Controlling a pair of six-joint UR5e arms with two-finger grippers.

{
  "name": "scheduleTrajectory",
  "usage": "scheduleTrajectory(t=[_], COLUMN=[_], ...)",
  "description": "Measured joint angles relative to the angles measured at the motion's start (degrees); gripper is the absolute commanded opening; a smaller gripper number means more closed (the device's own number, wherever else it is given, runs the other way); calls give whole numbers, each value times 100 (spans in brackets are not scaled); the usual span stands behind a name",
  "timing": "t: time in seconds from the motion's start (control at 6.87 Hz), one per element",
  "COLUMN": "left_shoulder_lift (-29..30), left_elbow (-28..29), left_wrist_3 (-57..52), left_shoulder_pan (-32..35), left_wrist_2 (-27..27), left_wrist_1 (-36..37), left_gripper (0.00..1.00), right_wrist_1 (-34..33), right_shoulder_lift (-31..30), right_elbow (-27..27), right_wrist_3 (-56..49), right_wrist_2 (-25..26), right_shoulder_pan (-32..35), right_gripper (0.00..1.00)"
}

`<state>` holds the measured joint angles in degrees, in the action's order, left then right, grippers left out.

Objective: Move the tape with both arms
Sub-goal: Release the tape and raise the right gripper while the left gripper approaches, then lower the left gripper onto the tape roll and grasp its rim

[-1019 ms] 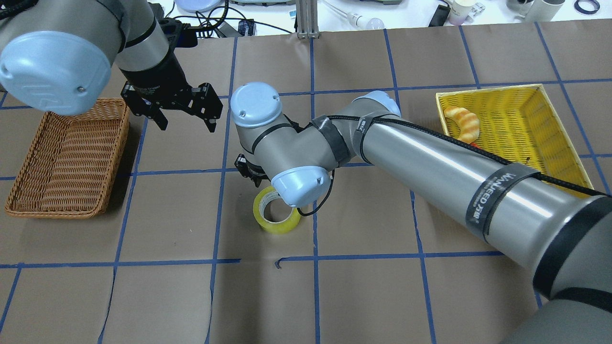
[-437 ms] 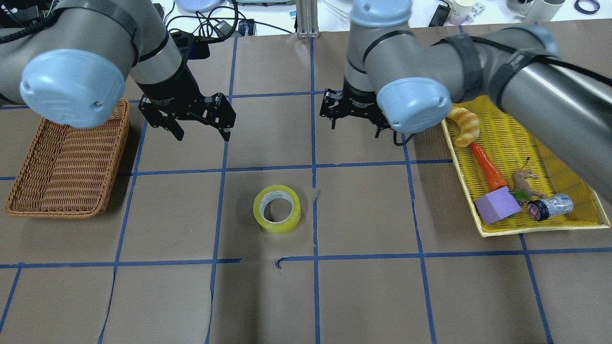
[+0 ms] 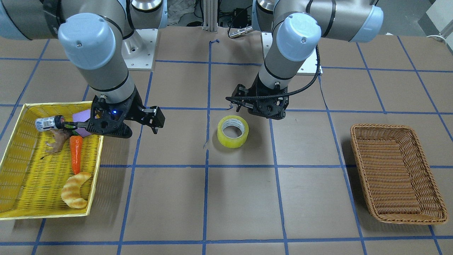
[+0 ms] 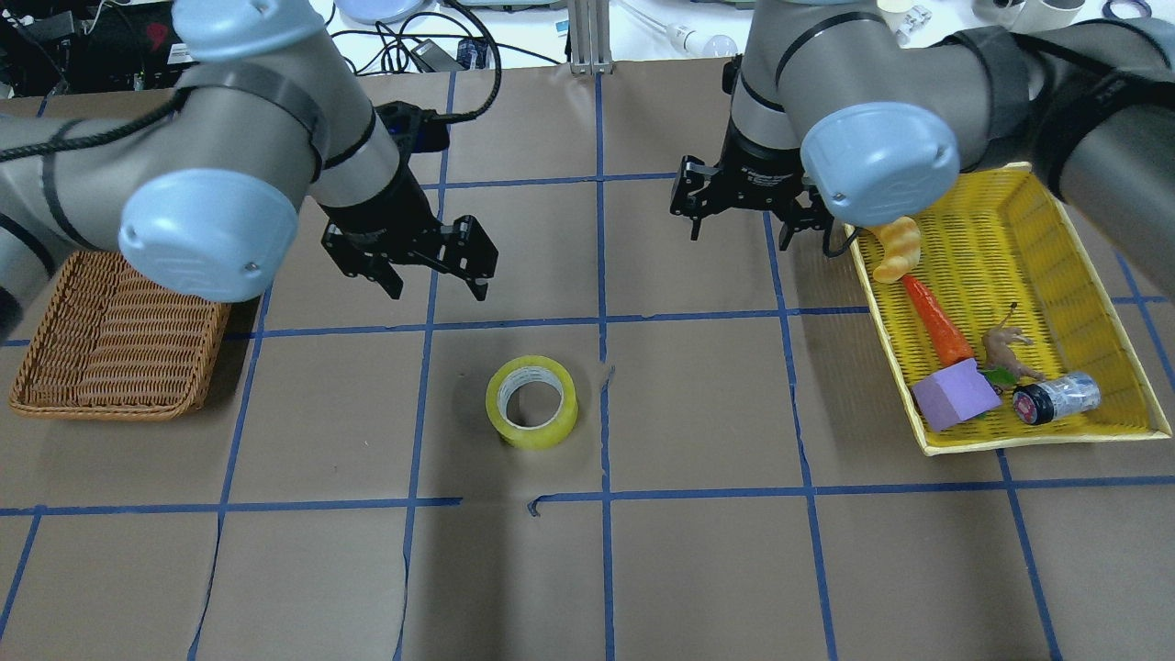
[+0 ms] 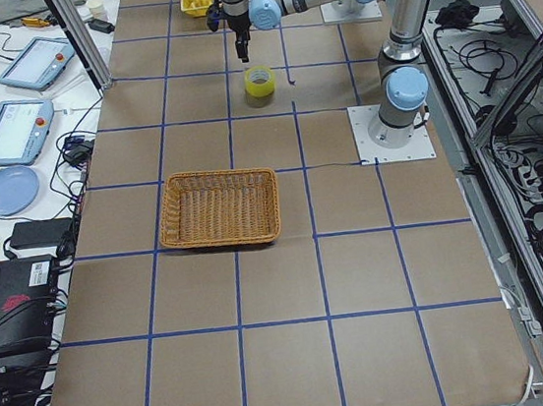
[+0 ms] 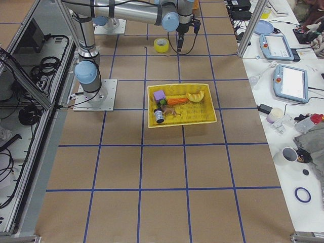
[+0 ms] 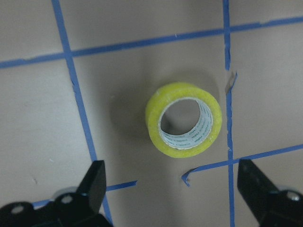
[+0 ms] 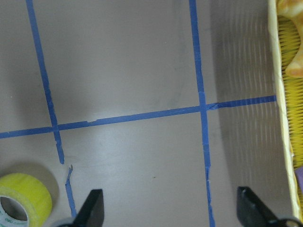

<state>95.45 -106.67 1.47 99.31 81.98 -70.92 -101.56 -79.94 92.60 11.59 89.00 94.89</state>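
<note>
Brown paper ruled with blue grid lines covers the table (image 4: 698, 569), with bare squares on every side of the middle. At the left edge sits a wicker basket (image 4: 110, 349), its far side partly hidden behind the left arm (image 4: 211, 234). The left gripper (image 4: 439, 292) hangs just beyond the tape (image 4: 537, 436), fingers spread wide with nothing between them. The tape lies flat, hole up, alone in a centre square. The right gripper (image 4: 740, 237) hangs spread and empty beside a yellow tray (image 4: 1010, 248). The right arm (image 4: 881, 161) cuts off the tray's far corner and the top of a croissant (image 4: 895, 252). A carrot (image 4: 936, 321), purple block (image 4: 955, 393) and small bottle (image 4: 1056, 397) lie inside.
</note>
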Motion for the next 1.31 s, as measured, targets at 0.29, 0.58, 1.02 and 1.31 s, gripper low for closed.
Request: scheduleTrajectory(t=[0.29,0.58,1.02,1.31], left_shoulder_lift=[259,540,969,1164], left_elbow=[-794,-1123,-1140,-1123], left_wrist_3=[106,124,142,211], left_shoulder_pan=[72,75,72,71], left_wrist_2=[144,227,239,236], left_wrist_1=[1196,1832,2298,2425], left_gripper=[100,100,73,0], right_wrist_1=[347,523,574,787], right_shoulder_lift=[-238,-499,-650,-745], right_elbow=[-12,-26,-39,-43], right_wrist_3=[-556,-726,-746,-746], right_wrist_2=[53,66,69,67], right_shoulder_pan=[-382,-669,-722,-722], right_gripper=[100,100,100,100])
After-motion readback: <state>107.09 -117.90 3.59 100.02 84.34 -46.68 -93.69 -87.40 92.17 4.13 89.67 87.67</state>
